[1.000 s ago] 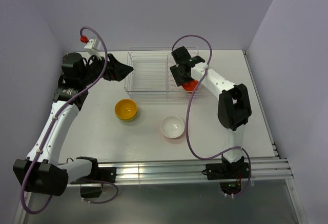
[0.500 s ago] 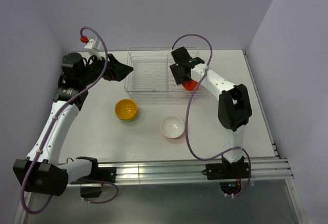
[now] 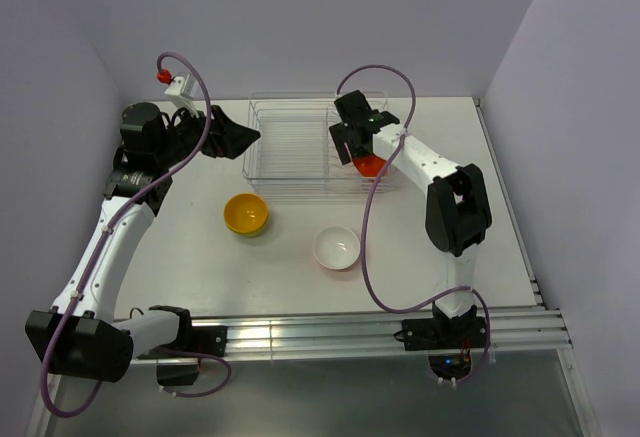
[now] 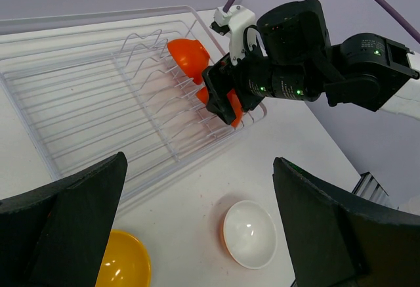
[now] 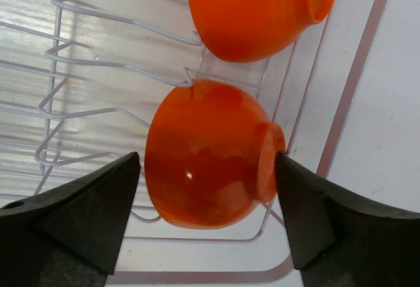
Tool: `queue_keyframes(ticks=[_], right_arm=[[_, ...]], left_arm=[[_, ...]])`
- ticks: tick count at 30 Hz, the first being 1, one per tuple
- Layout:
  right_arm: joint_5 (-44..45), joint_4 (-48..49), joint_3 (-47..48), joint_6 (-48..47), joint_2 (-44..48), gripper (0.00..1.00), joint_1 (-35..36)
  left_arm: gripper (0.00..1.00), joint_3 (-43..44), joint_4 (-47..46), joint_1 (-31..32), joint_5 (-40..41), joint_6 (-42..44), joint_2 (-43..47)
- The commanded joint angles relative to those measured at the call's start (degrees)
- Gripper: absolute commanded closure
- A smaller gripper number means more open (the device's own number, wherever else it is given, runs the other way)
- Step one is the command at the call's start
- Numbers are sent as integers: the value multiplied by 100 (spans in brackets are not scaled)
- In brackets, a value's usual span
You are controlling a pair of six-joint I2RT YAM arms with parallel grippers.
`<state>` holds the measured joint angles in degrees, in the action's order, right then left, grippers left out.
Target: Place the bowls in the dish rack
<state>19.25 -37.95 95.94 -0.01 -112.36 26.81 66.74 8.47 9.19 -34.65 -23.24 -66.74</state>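
The clear dish rack (image 3: 285,147) (image 4: 79,110) lies at the back of the table. Two red-orange bowls stand on edge in its right slots, one (image 5: 256,11) (image 4: 187,54) behind the other (image 5: 203,169) (image 3: 370,165). My right gripper (image 5: 207,162) (image 3: 350,147) is open around the nearer bowl; a gap shows at its left finger and the right finger is at the bowl's foot. A yellow bowl (image 3: 246,213) (image 4: 121,261) and a bowl with a white inside (image 3: 337,247) (image 4: 249,233) sit upright on the table. My left gripper (image 3: 250,139) (image 4: 200,169) hovers wide open and empty by the rack's left end.
The rack's left and middle slots (image 4: 98,90) hold nothing. Walls close in at the back and both sides. A metal rail (image 3: 330,332) runs along the near edge by the arm bases.
My right gripper's jaws have spread a little wider around the bowl in the rack. The left arm has stayed still.
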Motion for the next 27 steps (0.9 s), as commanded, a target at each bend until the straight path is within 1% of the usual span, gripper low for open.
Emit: queue_keyframes(ticks=[1, 2, 4, 9, 12, 14, 16, 18, 19, 20, 21, 22, 23, 26, 27], right_arm=[[45, 210, 153, 194, 310, 8, -9], [18, 201, 170, 203, 319, 4, -18], [-8, 166, 197, 203, 355, 0, -9], [-280, 60, 355, 238, 512, 0, -9], [-482, 34, 425, 177, 767, 0, -9], [-658, 25, 469, 98, 1022, 0, -18], [-938, -19, 487, 63, 1311, 0, -44], [-1228, -115, 478, 63, 1514, 0, -167], [-1378, -159, 469, -111, 1724, 0, -219], [-1719, -212, 443, -122, 1821, 0, -298], [-1888, -308, 417, -131, 1918, 0, -482], [-2089, -361, 373, -105, 2102, 0, -597], [-2570, -397, 260, -87, 2199, 0, -720], [-3153, -476, -30, -78, 2569, 0, -1238], [-3364, -563, -119, -113, 2648, 0, -1326]], left_arm=[[0, -3, -117, -23, -6, 66, 73], [0, -3, -117, -23, -15, 57, 65], [1, -12, -100, -23, -6, 66, 73], [0, 5, -12, -23, 11, 136, 135], [1, 93, 251, -58, -41, 241, 126], [0, 198, 681, -127, -111, 364, 65], [1, 418, 1084, -207, -243, 776, -66], [0, 603, 1743, -391, -313, 1347, -172], [1, 638, 1946, -461, -383, 1549, -181], [1, 638, 2322, -653, -454, 1751, -181], [1, 612, 2456, -760, -507, 2093, -181], [1, 577, 2580, -857, -594, 2244, -164], [2, 533, 2720, -1101, -595, 2489, -146], [8, 393, 3230, -1331, -560, 3158, -234], [14, 279, 3405, -1350, -516, 3464, -260]])
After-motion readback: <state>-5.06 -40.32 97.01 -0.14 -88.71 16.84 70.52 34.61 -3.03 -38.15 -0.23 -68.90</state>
